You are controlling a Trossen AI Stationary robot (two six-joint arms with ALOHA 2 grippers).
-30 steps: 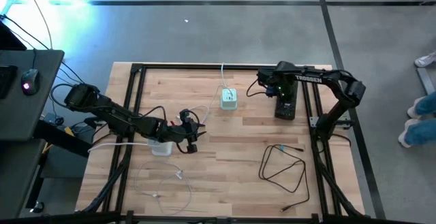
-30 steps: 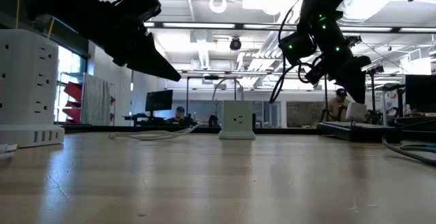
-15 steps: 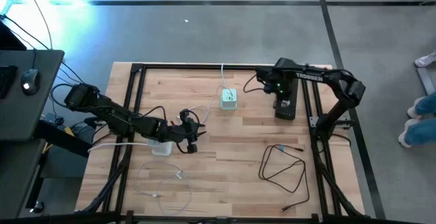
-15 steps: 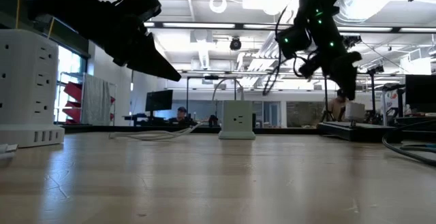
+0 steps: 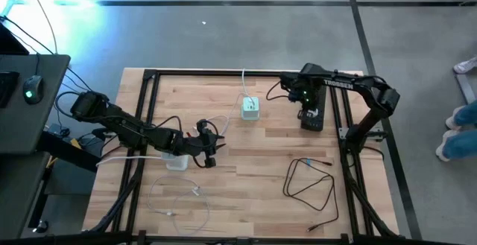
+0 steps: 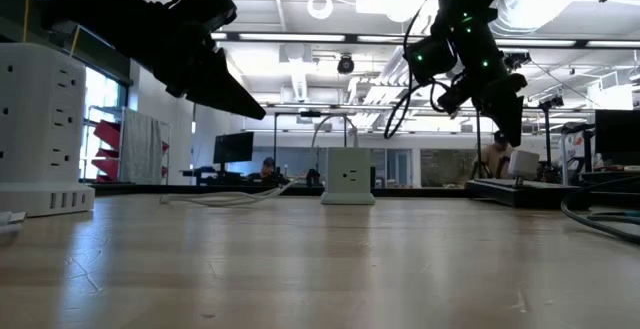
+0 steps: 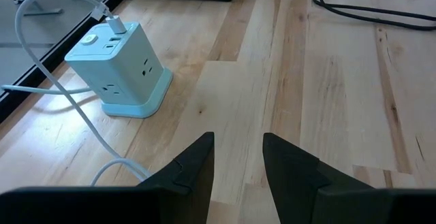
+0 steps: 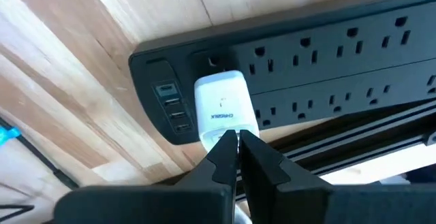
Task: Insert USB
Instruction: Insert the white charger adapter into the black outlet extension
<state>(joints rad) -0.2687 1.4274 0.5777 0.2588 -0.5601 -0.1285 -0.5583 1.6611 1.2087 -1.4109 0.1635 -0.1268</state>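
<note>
The table (image 5: 261,156) is pale, streaky wood, framed in black. A pale mint-green outlet cube (image 7: 122,71) sits on it with a white cable (image 7: 48,81). Beside the cube lies a black power strip (image 8: 327,54) carrying a white charger block (image 8: 223,112); a black cable (image 5: 309,182) loops nearby.

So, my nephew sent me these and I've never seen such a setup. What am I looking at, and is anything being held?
Two dark robot arms work at a wooden table. One picture looks straight down, one looks level across the tabletop, and two come from cameras on the arms' wrists. The left gripper hangs open and empty, facing a pale cube of sockets with a white cable plugged into it. The right gripper is shut, its tips at a white charger sitting on a black power strip. A loose black cable lies nearby.
</note>
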